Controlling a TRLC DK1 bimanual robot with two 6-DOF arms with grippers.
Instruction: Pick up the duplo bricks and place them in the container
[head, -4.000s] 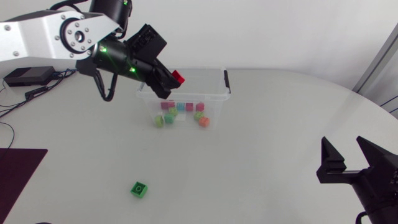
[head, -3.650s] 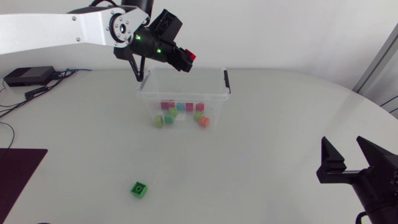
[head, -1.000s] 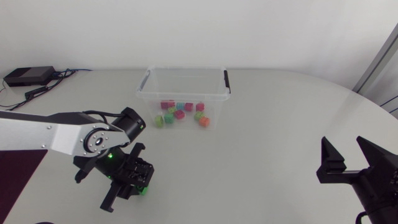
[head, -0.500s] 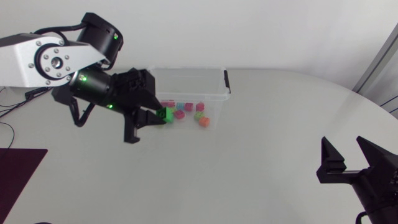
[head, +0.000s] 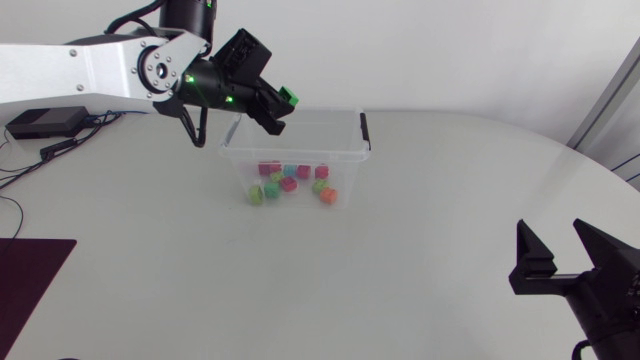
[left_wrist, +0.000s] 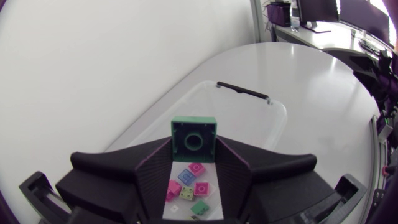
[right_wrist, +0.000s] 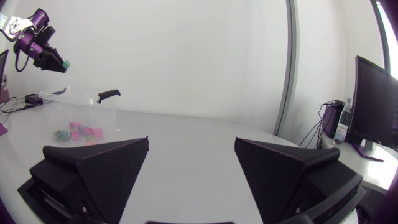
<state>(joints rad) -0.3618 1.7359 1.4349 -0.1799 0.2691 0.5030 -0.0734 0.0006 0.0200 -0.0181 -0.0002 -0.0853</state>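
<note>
Head view: left fingers (head: 270, 118) grip the green duplo brick (head: 290, 96) by its flat sides, above the clear container (head: 340, 150). It looks light, rigid and slick, so a side grip suits. Right fingers (head: 530, 265) gape empty.

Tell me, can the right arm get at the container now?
Probably: only bare table lies between the right gripper and the container, though the left gripper, holding a green brick, hangs over it.

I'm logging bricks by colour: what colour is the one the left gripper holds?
Green; the brick shows best in the left wrist view.
</note>
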